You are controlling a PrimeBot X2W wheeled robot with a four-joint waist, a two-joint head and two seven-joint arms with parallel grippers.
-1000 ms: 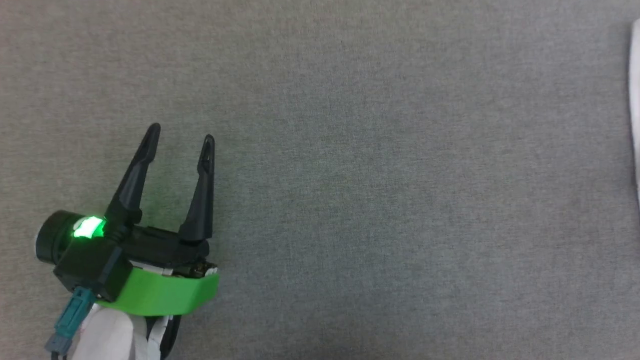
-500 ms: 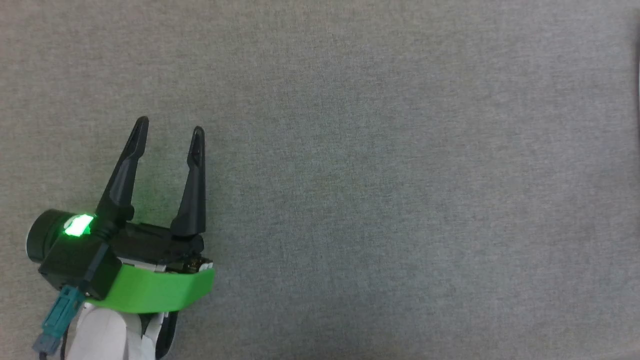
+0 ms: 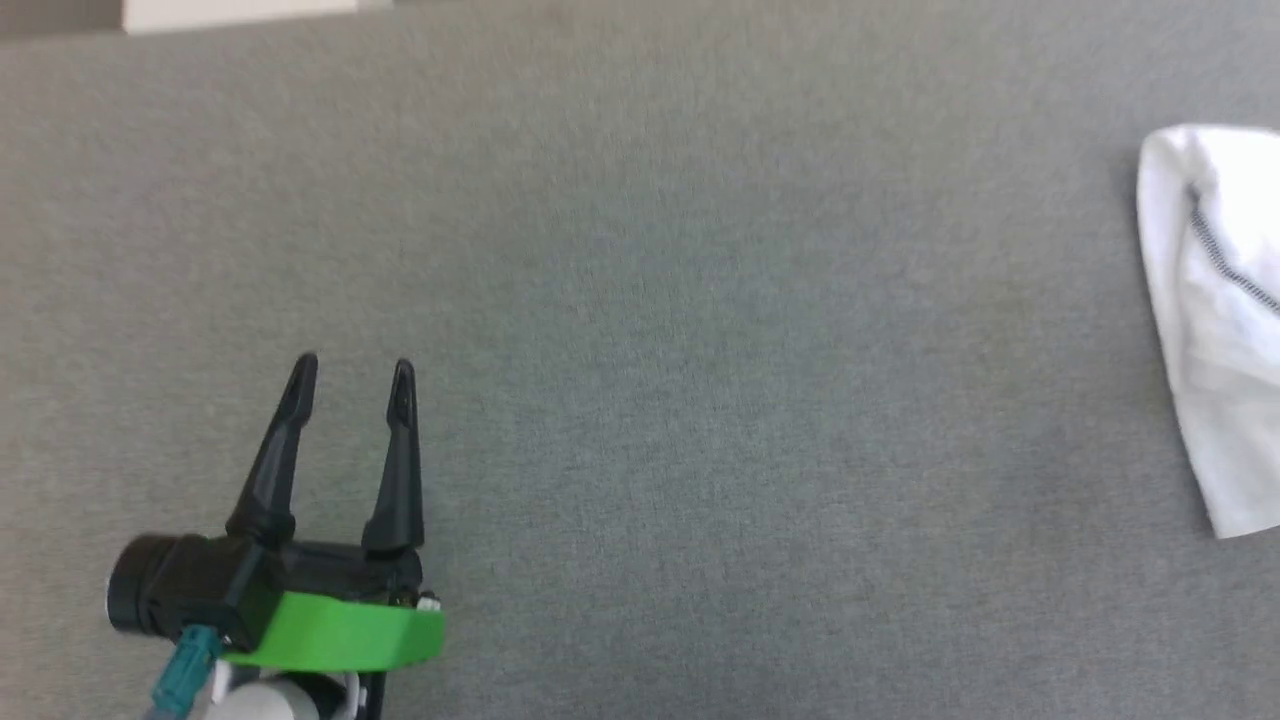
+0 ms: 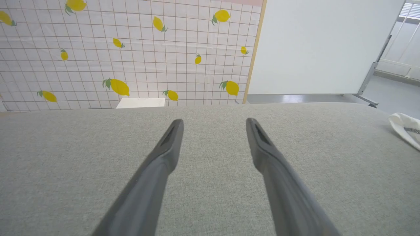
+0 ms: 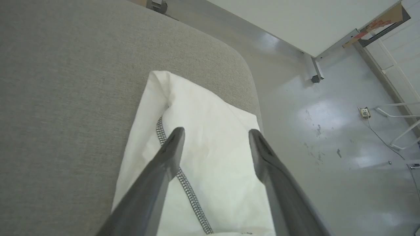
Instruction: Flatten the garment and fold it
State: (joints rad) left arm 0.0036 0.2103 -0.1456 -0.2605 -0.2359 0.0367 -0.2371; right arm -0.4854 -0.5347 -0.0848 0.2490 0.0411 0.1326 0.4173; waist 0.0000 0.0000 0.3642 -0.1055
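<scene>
Between the earlier head view and the present one the camera has shifted: more of the garment (image 3: 1210, 350) is now in frame, along with a pale strip beyond the table's far edge. The table (image 3: 700, 350), covered in grey fabric, serves as the reference throughout.

Left gripper (image 3: 353, 365): over the near left part of the table, its two dark fingers spread apart with nothing between them and pointing toward the far edge. A green band wraps its base.

Right gripper (image 5: 216, 131): over the table's right rounded corner, fingers likewise spread, held above the garment. The tips do not touch the cloth.

Garment: white, lying in a folded, narrowing shape at that right corner, one side reaching the table's edge. A grey zigzag seam (image 5: 187, 186) runs along it between the right fingers.

Beyond the far edge: a lemon-print wall (image 4: 115, 49), a white box (image 4: 141, 102) and a white panel (image 4: 321, 46).
</scene>
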